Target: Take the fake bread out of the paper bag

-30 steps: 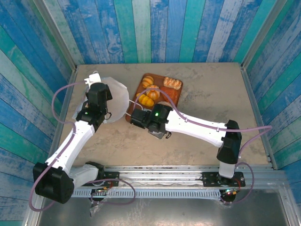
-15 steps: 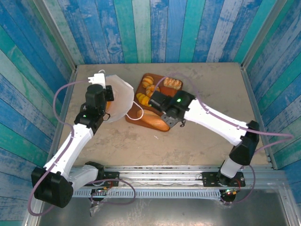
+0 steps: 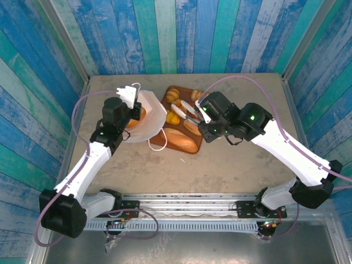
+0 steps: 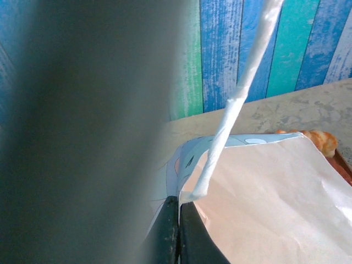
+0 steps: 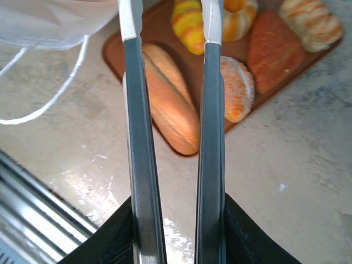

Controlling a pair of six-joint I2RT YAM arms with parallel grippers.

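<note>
While left gripper (image 3: 130, 93) pinches paper bag (image 3: 154, 113), right gripper (image 5: 169, 27) slightly parted, empty, above fake bread (image 5: 173, 110).

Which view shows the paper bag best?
Top external: the paper bag shows nearly whole, open mouth included. Left wrist gives a close stretch of its paper and one cord handle; right wrist catches a corner and a handle loop.

The left arm (image 3: 82, 168) and right arm (image 3: 291, 148) had white link shells joined by chunky black joint housings, each showing a small green light. Thin lilac cables (image 3: 73, 115) looped along them, and the right gripper (image 5: 168, 22) had long dark-grey fingers (image 5: 140, 165) tipped in white.
</note>
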